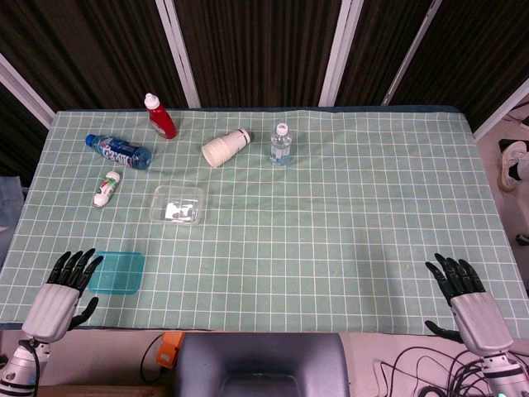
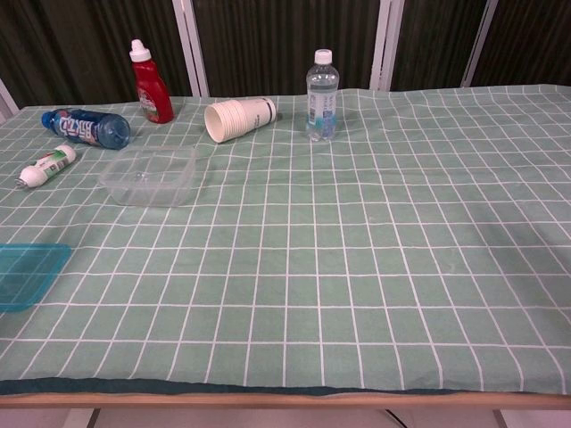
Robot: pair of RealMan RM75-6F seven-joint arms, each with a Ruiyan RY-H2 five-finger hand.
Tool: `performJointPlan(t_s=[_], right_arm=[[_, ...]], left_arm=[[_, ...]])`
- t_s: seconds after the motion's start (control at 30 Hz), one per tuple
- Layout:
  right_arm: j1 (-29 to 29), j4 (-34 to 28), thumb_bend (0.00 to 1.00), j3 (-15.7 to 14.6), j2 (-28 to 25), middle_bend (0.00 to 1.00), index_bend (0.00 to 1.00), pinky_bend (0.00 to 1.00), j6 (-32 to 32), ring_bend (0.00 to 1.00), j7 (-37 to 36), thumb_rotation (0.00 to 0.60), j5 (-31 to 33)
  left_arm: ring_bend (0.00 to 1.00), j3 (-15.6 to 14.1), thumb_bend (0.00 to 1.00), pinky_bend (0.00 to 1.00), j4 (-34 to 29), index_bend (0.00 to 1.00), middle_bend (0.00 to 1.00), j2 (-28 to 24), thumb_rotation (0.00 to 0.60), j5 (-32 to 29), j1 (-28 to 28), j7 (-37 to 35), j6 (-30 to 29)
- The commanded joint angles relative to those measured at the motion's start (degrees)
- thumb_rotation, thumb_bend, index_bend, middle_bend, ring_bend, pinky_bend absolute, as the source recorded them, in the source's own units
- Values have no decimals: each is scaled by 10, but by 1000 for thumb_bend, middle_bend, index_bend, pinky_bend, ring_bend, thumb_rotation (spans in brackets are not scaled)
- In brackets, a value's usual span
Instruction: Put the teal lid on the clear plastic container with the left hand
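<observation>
Teal lid [image 1: 116, 272] lay flat near the table's front-left edge, just beside your left hand [image 1: 61, 295], whose fingers were spread wide and held nothing; whether the fingertips touched the lid's near edge could not be told. Clear plastic container [image 1: 178, 205] stood upright and uncovered farther back, apart from the lid, with a small white bottle [image 1: 107, 188] and a blue bottle [image 1: 119, 151] lying beyond it. Your right hand [image 1: 464, 298] rested wide and empty at the opposite front corner, well apart from both. Step in hand, as judged: approach, with the grasp not yet made. Your next move would call for sliding the fingers over the lid's thin rim to grip it level.
</observation>
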State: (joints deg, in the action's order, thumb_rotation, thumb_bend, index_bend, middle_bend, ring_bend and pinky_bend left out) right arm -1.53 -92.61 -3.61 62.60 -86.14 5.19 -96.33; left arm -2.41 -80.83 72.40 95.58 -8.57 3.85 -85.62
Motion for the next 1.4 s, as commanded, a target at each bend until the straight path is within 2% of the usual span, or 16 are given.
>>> performJointPlan(t_s=[0.03, 0.2, 0.27, 0.33, 0.47, 0.67, 1.03, 1.4], right_arm=[[0, 0, 62, -1, 0, 0, 0, 0, 0, 0, -1, 600, -2], [-1, -1, 61, 1, -1, 0, 0, 0, -3, 0, -8, 600, -4], [-2, 0, 61, 2, 0, 0, 0, 0, -2, 0, -7, 600, -4], [-4, 0, 61, 1, 2, 0, 0, 0, 5, 0, -3, 600, -2], [-5, -1, 61, 4, 6, 0, 0, 0, 11, 0, 9, 600, 6], [-8, -3, 61, 9, 16, 0, 0, 0, 23, 0, 31, 600, 22], [-19, -7, 62, 16, 30, 0, 0, 0, 50, 0, 63, 600, 44], [-22, -9, 62, 15, 35, 0, 0, 0, 57, 0, 74, 600, 47]], left_arm=[[0, -3, 369, 0, -1, 0, 0, 0, 600, 4, -1, -1, 1], [0, -11, 350, 0, 5, 0, 0, 0, 600, 14, -16, -20, 26], [0, -15, 340, 0, 25, 0, 0, 4, 600, 40, -37, -49, 39], [0, -23, 327, 0, 50, 0, 0, 7, 600, 65, -63, -100, 56], [0, -39, 288, 0, 113, 0, 0, 12, 600, 106, -132, -254, 102], [0, -52, 237, 0, 173, 0, 0, 17, 600, 108, -201, -411, 164], [0, -81, 228, 0, 278, 0, 0, 71, 600, 104, -232, -467, 204], [0, -97, 230, 0, 338, 0, 0, 101, 600, 82, -234, -506, 222]])
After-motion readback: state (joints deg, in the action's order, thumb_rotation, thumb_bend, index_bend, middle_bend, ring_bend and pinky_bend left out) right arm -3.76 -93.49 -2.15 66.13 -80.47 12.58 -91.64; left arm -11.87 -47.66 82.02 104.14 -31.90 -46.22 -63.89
